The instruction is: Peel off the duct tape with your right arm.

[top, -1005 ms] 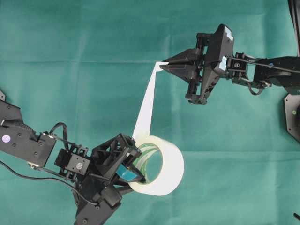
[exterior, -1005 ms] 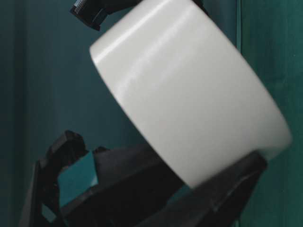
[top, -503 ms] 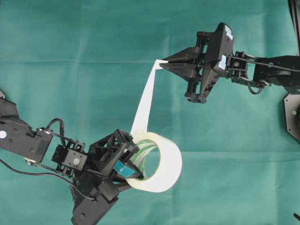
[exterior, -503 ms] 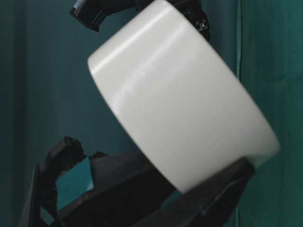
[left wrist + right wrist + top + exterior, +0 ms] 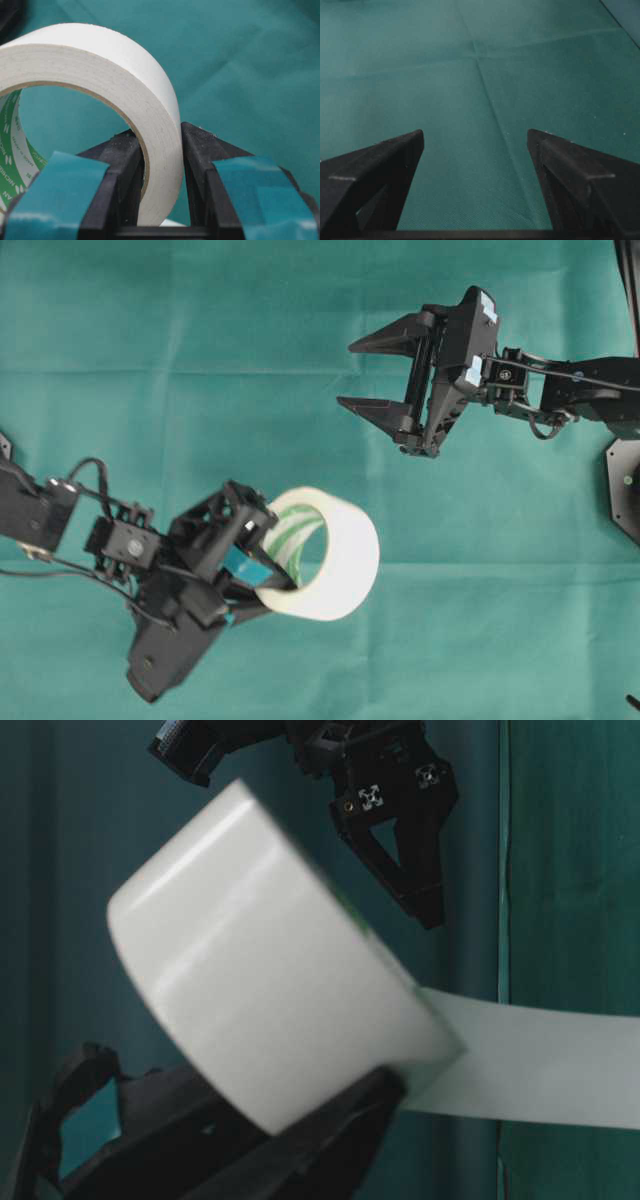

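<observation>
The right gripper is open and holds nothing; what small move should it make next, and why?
Probably the right gripper should go back toward the tape roll and find the loose strip. Its jaws are apart over bare cloth, while the left gripper clamps the roll's wall.

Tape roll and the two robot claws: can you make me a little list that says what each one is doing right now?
tape roll: white ring, lifted off the table, tilted
left gripper: shut on the roll's wall, one finger inside the ring, one outside
right gripper: open, holding nothing, apart from the roll
loose strip: hangs off the roll in the table-level view; no gripper holds it
table cloth: green
</observation>
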`<action>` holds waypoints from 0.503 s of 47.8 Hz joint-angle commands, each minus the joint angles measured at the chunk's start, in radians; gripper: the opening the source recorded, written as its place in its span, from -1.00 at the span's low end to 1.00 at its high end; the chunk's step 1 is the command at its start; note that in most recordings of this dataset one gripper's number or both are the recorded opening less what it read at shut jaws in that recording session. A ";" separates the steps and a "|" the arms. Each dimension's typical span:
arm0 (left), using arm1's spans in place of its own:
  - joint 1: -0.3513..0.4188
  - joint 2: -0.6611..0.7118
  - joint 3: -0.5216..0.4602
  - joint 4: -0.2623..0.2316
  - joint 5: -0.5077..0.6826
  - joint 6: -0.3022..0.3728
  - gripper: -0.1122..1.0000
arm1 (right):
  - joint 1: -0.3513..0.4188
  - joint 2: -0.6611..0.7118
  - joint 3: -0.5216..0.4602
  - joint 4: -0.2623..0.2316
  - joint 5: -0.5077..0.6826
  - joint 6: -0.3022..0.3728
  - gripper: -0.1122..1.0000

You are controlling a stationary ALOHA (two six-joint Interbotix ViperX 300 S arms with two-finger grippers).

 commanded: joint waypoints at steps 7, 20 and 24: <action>0.060 -0.104 0.015 -0.002 -0.032 0.002 -0.43 | -0.002 -0.075 0.014 -0.009 -0.008 -0.002 0.21; 0.156 -0.219 0.107 -0.002 -0.101 0.002 -0.43 | 0.000 -0.115 0.044 -0.020 -0.017 0.002 0.21; 0.193 -0.276 0.150 -0.002 -0.126 0.002 -0.43 | 0.002 -0.115 0.046 -0.018 -0.018 0.002 0.21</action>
